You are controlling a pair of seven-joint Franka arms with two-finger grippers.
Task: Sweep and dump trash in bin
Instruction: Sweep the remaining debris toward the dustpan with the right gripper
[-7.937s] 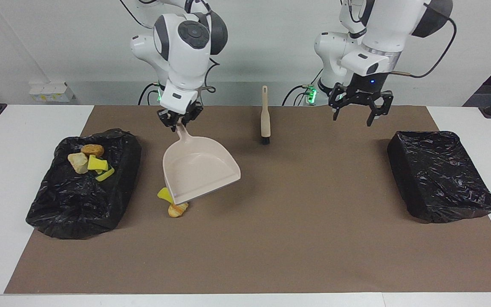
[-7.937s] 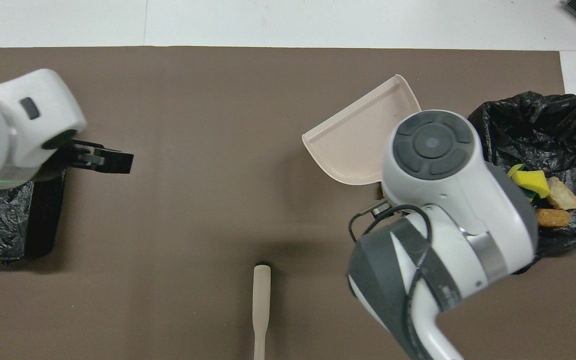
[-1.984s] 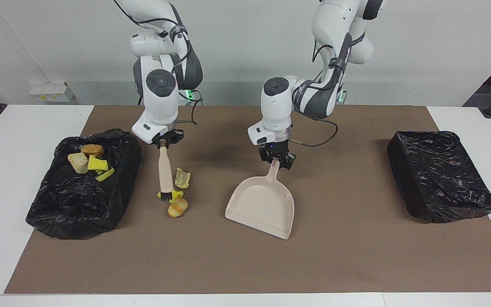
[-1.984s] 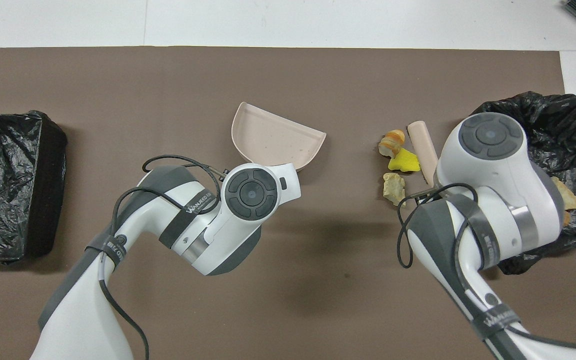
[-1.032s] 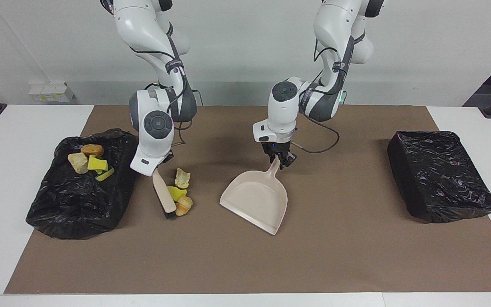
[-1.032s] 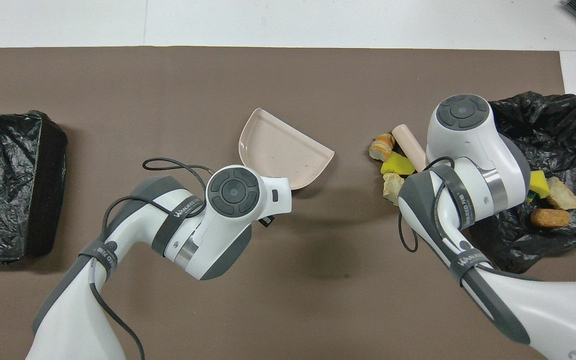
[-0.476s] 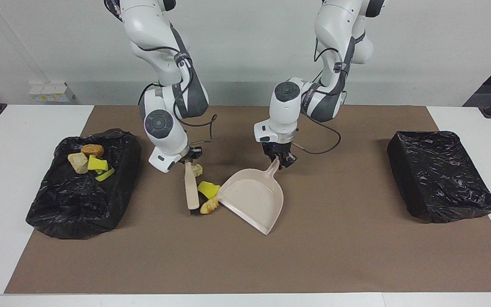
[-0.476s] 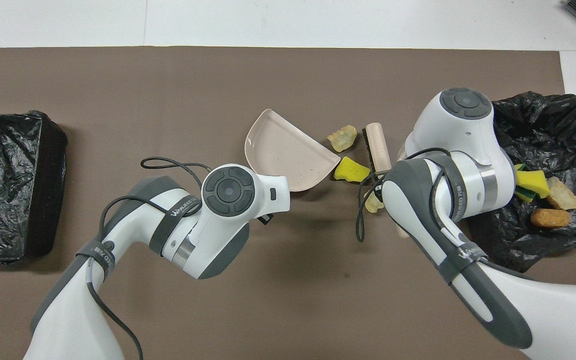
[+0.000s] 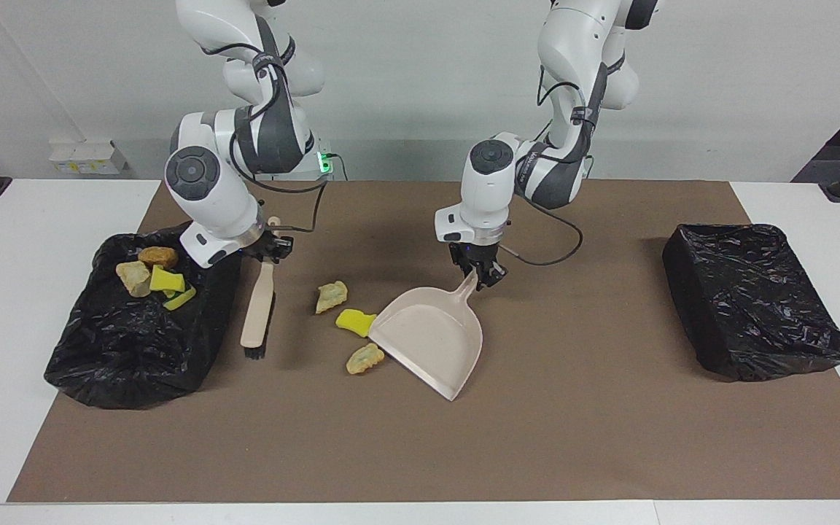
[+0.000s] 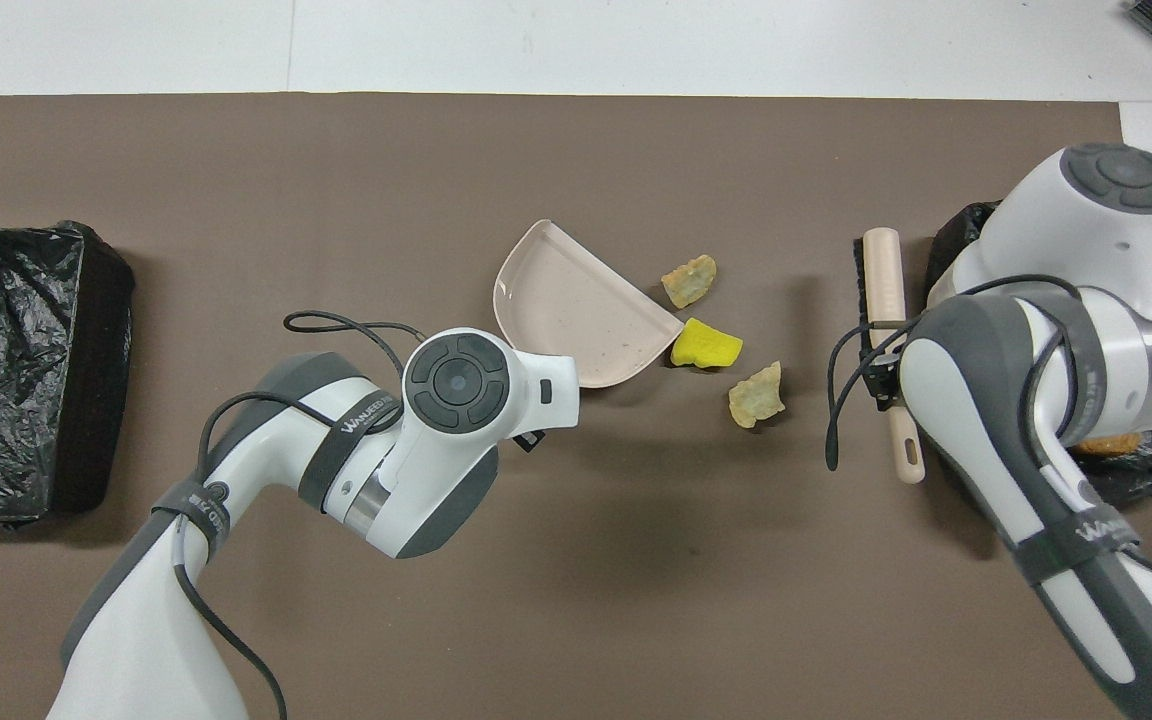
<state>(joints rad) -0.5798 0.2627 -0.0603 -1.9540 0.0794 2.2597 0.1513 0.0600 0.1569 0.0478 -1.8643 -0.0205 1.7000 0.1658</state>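
Observation:
Three trash scraps lie on the brown mat at the mouth of the beige dustpan [image 9: 427, 339] [image 10: 576, 310]: a tan lump [image 9: 332, 295] [image 10: 689, 281], a yellow piece [image 9: 356, 321] [image 10: 706, 346] right at the lip, and another tan lump [image 9: 364, 358] [image 10: 757, 394]. None is in the pan. My left gripper [image 9: 480, 277] is shut on the dustpan's handle. The right gripper [image 9: 268, 255] [image 10: 881, 360] is shut on the handle of the beige brush [image 9: 258, 313] [image 10: 884, 290], bristles down beside the black-lined bin [image 9: 135, 343]. More trash [image 9: 154, 277] lies in that bin.
A second black-lined bin [image 9: 752, 299] [image 10: 16, 370] stands at the left arm's end of the mat. The mat's edge farthest from the robots [image 10: 576, 97] meets white table. In the overhead view the right arm covers most of the bin that holds trash.
The brush pushed the three scraps up to the dustpan's mouth, then swung back toward the bin at the right arm's end. The dustpan turned and shifted toward the middle of the mat.

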